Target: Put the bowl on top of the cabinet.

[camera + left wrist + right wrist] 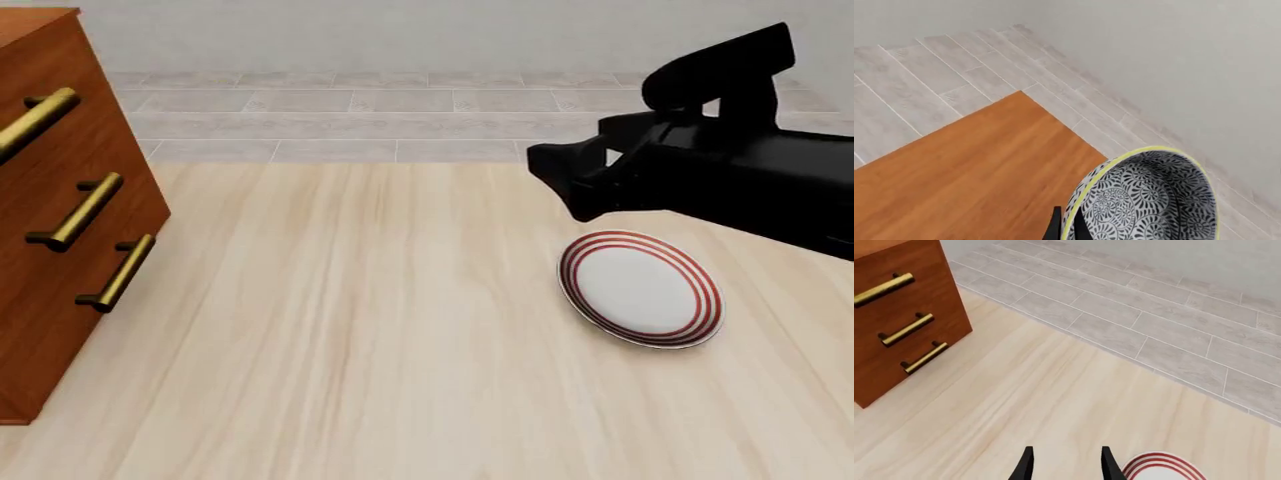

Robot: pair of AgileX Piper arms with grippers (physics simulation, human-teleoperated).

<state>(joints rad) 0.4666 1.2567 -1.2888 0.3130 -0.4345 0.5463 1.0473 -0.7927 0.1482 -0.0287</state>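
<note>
One claw, the left claw (1066,227), pinched the bowl (1147,197) by its rim above the cabinet (974,175) top for setting down, while the right claw (1065,462) hung spread, idle.

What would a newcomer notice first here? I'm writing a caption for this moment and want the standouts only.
First, the patterned bowl in the left wrist view, held at its rim by the left claw above the cabinet top. In the front view, the cabinet with its brass handles fills the left edge. The red-ringed plate lies on the table at the right, just under the black right arm, whose claw is open and empty.
</note>
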